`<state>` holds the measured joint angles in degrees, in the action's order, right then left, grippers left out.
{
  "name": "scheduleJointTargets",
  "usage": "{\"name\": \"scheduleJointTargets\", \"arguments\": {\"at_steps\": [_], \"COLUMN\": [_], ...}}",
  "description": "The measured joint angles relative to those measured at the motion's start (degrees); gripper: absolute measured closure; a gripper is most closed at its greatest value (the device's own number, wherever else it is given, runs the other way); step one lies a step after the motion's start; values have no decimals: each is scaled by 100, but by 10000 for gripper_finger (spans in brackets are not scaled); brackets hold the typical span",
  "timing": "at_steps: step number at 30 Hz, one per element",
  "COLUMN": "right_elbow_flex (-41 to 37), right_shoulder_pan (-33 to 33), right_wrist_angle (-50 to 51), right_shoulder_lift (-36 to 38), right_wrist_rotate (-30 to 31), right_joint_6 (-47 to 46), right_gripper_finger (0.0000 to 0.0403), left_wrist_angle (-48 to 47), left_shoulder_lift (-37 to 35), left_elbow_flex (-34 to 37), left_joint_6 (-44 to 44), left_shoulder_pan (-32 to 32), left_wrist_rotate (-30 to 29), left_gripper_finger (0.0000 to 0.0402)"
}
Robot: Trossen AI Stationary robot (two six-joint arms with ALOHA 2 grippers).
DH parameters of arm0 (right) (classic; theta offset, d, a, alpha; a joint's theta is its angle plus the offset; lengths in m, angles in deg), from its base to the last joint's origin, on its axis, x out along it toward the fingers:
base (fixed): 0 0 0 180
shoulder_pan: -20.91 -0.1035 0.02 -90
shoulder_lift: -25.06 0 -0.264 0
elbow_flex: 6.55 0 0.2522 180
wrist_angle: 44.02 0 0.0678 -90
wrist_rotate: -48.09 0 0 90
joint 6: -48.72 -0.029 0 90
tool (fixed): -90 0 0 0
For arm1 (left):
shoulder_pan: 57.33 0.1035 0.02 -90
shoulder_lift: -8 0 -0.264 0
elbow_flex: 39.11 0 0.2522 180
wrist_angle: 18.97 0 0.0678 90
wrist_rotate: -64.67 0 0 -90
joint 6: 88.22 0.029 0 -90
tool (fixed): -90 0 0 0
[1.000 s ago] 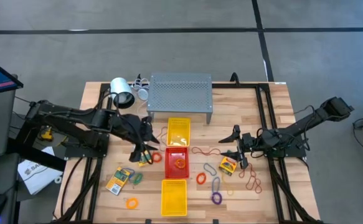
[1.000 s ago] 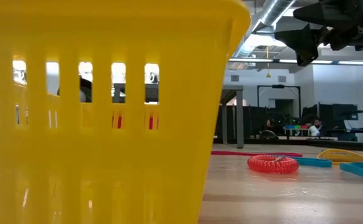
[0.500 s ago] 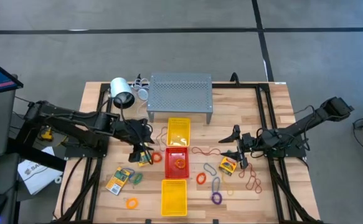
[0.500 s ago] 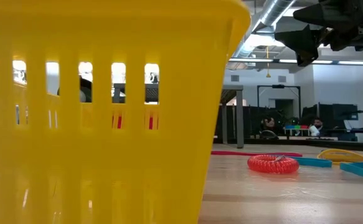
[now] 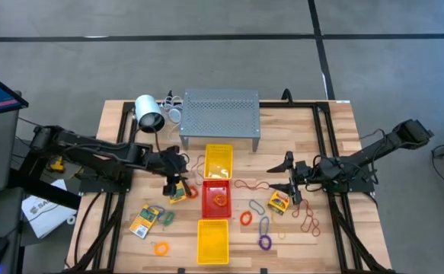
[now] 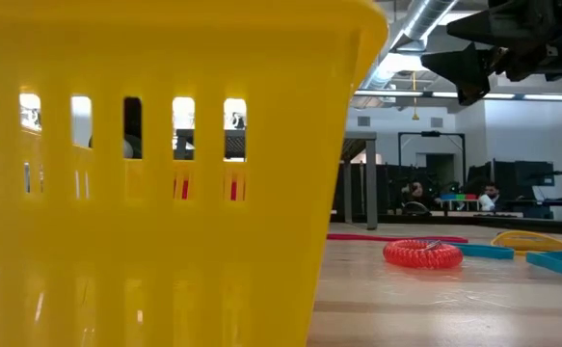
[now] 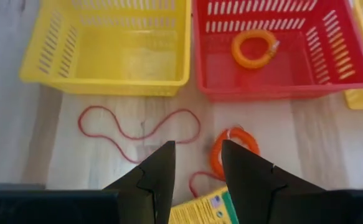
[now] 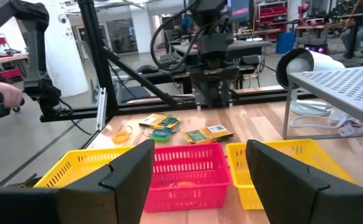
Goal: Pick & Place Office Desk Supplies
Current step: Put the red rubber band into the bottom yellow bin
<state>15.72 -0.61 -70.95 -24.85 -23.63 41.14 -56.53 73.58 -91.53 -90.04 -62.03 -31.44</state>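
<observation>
Office supplies lie scattered on the wooden table. My left gripper [image 5: 179, 185] [image 7: 198, 147] stands open low over a yellow card packet [image 5: 177, 195] [image 7: 205, 210], slanting down; the packet's corner shows below the gap. Beside it lie an orange coil ring [image 7: 226, 151] and a red rubber band [image 7: 137, 128]. The red tray [image 5: 206, 207] holds an orange ring [image 5: 219, 200] [image 7: 254, 48]. My right gripper [image 5: 289, 183] [image 8: 200, 168] hangs open and level right of the trays, above another packet [image 5: 279, 201].
Yellow trays [image 5: 219, 160] [image 5: 212, 240] flank the red one. A grey perforated shelf [image 5: 220, 114] and a white cylinder [image 5: 148, 113] stand at the far side. More packets [image 5: 146, 221], rings [image 5: 161, 248] [image 5: 265, 242] and bands [image 5: 309, 221] lie about the near half.
My left gripper has come down toward the yellow card packet left of the red tray, its arm folding lower; the gap between its fingers is the same. The packet has stayed where it was.
</observation>
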Motion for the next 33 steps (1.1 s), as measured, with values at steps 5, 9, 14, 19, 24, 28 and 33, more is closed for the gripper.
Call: {"name": "scheduleJointTargets", "arguments": {"at_steps": [5,9,14,19,24,28,33], "right_elbow_flex": [2,4,4,4,4,4,4], "right_shoulder_pan": [-2,-7,-7,-7,-7,-1,67], "right_wrist_angle": [22,55,140,177,208,230,258], "right_shoulder_lift": [0,0,0,0,0,0,0], "right_wrist_rotate": [-2,-5,-7,-9,-5,-5,-5], "right_joint_6": [-11,-44,-59,-61,-104,-105,-149], "right_gripper_finger": [154,154,154,154,154,154,154], "left_wrist_angle": [485,480,552,760,928,989,1108], "left_shoulder_lift": [378,836,1429,1826,1929,1917,1917], "left_elbow_flex": [-2,-2,-1,-2,-10,-13,-13], "left_joint_6": [544,902,1094,1343,1379,1536,1554], "left_shoulder_pan": [30,30,30,30,110,246,484], "left_wrist_rotate": [-5,-4,-4,-4,5,9,207], "left_gripper_finger": [275,275,275,275,275,275,275]}}
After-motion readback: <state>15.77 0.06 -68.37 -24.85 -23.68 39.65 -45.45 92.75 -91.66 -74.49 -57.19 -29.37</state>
